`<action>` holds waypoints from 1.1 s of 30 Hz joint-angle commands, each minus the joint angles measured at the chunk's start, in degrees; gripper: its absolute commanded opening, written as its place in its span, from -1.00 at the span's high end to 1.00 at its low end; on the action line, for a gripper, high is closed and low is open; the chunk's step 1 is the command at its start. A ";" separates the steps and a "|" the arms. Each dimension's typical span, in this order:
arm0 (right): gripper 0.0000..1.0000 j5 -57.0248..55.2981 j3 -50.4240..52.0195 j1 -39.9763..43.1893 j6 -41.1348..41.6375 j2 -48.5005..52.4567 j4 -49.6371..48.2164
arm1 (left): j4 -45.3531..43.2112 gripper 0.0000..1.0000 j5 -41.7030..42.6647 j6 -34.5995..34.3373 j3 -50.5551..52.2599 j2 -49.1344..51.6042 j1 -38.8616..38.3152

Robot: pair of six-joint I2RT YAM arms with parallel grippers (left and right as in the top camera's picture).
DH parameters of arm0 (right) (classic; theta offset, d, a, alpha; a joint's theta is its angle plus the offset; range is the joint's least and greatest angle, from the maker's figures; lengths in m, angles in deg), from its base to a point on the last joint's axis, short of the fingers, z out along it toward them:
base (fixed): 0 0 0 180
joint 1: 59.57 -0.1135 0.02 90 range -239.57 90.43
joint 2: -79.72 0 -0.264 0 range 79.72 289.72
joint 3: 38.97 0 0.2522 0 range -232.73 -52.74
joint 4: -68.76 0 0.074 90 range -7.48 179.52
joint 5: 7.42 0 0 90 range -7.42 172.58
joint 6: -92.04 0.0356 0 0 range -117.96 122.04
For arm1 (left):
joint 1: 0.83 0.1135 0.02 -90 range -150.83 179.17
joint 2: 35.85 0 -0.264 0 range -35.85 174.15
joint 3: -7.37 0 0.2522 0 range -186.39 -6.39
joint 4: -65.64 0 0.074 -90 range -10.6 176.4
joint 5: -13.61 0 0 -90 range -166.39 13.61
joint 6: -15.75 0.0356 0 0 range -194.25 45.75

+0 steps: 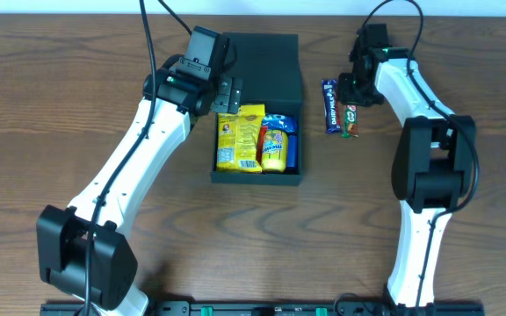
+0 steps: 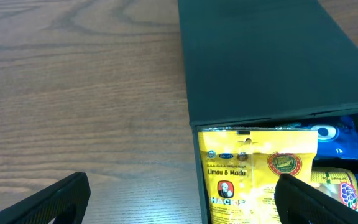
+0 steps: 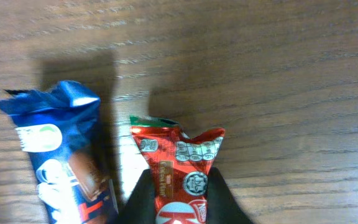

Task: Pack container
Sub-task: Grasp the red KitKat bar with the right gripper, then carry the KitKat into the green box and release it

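Only right busy: left gripper (image 2: 182, 186) parted above container (image 2: 260, 56) wall, right gripper (image 3: 180, 193) tight on red bar (image 3: 182, 158).

The green box (image 2: 272, 56) sits from 12 to nearly 6 o'clock on the wood table (image 2: 79, 93). Inside it, at 5 o'clock, lies a yellow packet (image 2: 253, 168), touching a blue packet (image 2: 344, 140) at 4. The gripper (image 2: 184, 183) is wide open: one finger at 7, one at 5
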 commanded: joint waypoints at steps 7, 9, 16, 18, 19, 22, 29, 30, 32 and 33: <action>0.97 -0.39 -0.72 -0.57 0.11 1.46 2.84 | 0.07 -0.92 -1.09 1.29 -0.79 0.24 0.42; 0.97 -0.42 -3.19 -0.57 0.09 1.33 6.14 | 0.07 -0.92 -1.09 1.29 -0.79 0.24 0.42; 0.98 -0.42 -18.01 -0.74 0.09 1.07 20.50 | 0.07 -0.92 -1.11 1.31 -0.79 0.24 0.42; 0.97 -0.37 -24.81 -1.27 0.11 1.07 26.29 | 0.07 -0.92 -1.11 1.81 -0.79 0.24 0.42; 0.97 -0.39 -27.82 -1.73 0.11 1.07 28.81 | 0.07 -0.91 -1.11 2.29 -0.79 0.24 0.42; 0.97 0.48 -36.02 -4.63 0.17 1.07 36.15 | 0.07 -0.90 -1.09 2.56 -0.79 0.22 0.79; 0.97 6.23 -35.54 -12.85 10.97 1.09 39.91 | 0.04 -0.91 -0.92 2.51 -0.79 0.17 4.17; 0.97 6.25 -35.06 -14.19 12.20 1.09 39.93 | 0.04 -0.90 -0.81 2.45 -0.79 0.15 4.90; 0.97 6.25 -33.66 -17.27 15.34 1.09 40.06 | 0.09 -0.91 -0.79 2.23 -0.79 0.15 6.21; 0.97 5.86 -33.14 -18.80 16.83 1.09 40.22 | 0.09 -0.91 -0.70 2.25 -0.79 0.15 6.95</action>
